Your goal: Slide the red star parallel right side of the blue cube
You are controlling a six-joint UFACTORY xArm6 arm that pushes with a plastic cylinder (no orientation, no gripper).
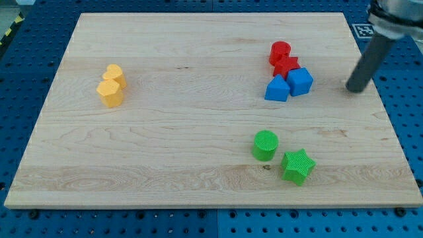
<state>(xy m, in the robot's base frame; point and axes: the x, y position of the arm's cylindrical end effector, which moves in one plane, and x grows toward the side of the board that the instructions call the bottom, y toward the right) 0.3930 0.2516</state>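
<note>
- Counter [198, 66]: a pale wooden board, seen whole, resting on a blue pegboard surface [39, 53] that shows past every edge.
- Red star [286, 66]: found in the upper right part of the counter, wedged into a tight cluster. A red cylinder [279, 51] is pressed against it on the side toward the view's top.
- Blue cube [301, 81]: set just below and right of the red star, touching it. A blue triangular block [277, 88] sits beside the cube on the view's left, also against the star's lower edge.
- Star's orientation: mostly hidden by the blue pieces; its points and any long axis cannot be made out.
- My tip [357, 88]: seen at the counter's right margin, to the right of the blue cube and apart from it, touching no block. The rod slants up toward the view's top right corner.
- Claw: none is seen on this arm, so no open or closed state can be told.
- Open room: a bare strip of counter lies between the blue cube and the tip; the right edge runs close behind the tip.
- Wide bare wood is noted across the centre and along the top.
- Green cylinder [265, 145] and green star [297, 166]: near the bottom edge, well below the cluster.
- Two yellow blocks [111, 86]: touching, far left, shapes unclear.
</note>
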